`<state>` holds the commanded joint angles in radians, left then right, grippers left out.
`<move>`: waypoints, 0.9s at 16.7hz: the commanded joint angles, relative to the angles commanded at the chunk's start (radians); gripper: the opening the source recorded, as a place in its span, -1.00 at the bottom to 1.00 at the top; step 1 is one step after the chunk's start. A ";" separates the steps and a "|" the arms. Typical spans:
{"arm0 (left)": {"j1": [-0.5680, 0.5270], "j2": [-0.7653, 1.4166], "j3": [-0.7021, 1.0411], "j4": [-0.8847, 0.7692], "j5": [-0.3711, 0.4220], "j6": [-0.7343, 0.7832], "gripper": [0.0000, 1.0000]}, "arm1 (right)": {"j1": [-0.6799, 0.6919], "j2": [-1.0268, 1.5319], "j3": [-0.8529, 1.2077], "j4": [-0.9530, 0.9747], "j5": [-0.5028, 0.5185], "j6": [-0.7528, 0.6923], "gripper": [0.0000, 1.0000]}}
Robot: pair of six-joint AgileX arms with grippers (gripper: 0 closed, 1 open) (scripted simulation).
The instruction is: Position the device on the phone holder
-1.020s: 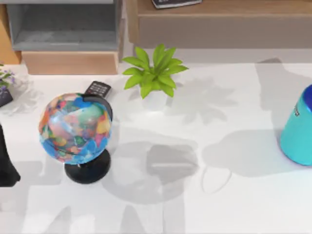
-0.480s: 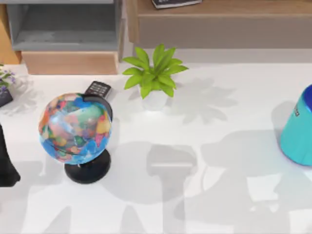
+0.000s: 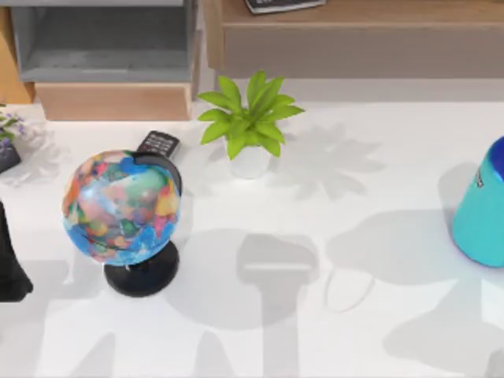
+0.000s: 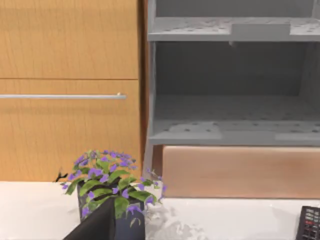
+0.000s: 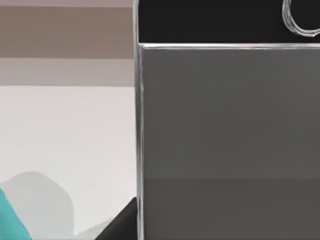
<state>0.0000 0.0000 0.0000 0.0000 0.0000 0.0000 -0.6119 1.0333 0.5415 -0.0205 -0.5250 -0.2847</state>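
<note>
On the white bench, top view: a multicoloured globe on a black round base stands at the left; a small dark keypad remote lies just beyond it, on the far side, partly hidden by the globe's black arc; a green leafy plant in a white pot sits near the far edge, about centre; a turquoise object with a blue top stands at the right edge, cut off by the frame; a dark shape sits at the left edge, identity unclear; a purple-flowered plant peeks in at the far left.

Beyond the bench: a grey open shelf unit at far left, wooden furniture to its right with a dark flat item on top, cut off.

Right wrist view: the device is very close to the camera, grey glossy screen, black bezel with the round home button partly visible, silver edge; behind it white bench surface and a corner of the turquoise object; where the device sits relative to the bench cannot be told; right tool's state: cannot tell.

Left wrist view: the purple-flowered plant in a dark pot, the grey shelf unit, a wooden cabinet front with a metal handle, the remote's corner; a dark slanted part at the near edge; left tool's state: cannot tell.
</note>
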 joint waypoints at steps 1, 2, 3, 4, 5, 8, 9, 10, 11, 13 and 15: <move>0.000 0.000 0.000 0.000 0.000 0.000 1.00 | 0.000 0.000 0.000 0.000 0.000 0.000 -1.00; 0.000 0.000 0.000 0.000 0.000 0.000 1.00 | 0.000 0.000 0.000 0.000 0.000 0.000 -1.00; 0.000 0.000 0.000 0.000 0.000 0.000 1.00 | 0.000 0.000 0.000 0.000 0.000 0.000 -1.00; 0.000 0.000 0.000 0.000 0.000 0.000 1.00 | 0.000 0.000 0.000 0.000 0.000 0.000 -1.00; 0.000 0.000 0.000 0.000 0.000 0.000 1.00 | 0.004 -0.003 0.002 -0.001 0.000 0.002 -1.00; 0.000 0.000 0.000 0.000 0.000 0.000 1.00 | 0.004 0.009 0.005 0.008 -0.002 0.024 -1.00; 0.000 0.000 0.000 0.000 0.000 0.000 1.00 | 0.007 0.019 0.008 0.016 -0.001 0.035 -1.00; 0.000 0.000 0.000 0.000 0.000 0.000 1.00 | 0.012 0.034 0.012 0.026 0.004 0.044 -1.00; 0.000 0.000 0.000 0.000 0.000 0.000 1.00 | 0.020 0.050 0.019 0.039 0.011 0.049 -1.00; 0.000 0.000 0.000 0.000 0.000 0.000 1.00 | 0.042 0.087 0.034 0.075 0.036 0.046 -1.00; 0.000 0.000 0.000 0.000 0.000 0.000 1.00 | 0.067 0.135 0.040 0.120 0.064 0.038 -1.00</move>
<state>0.0000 0.0000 0.0000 0.0000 0.0000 0.0000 -0.5446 1.1688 0.5814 0.0992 -0.4614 -0.2467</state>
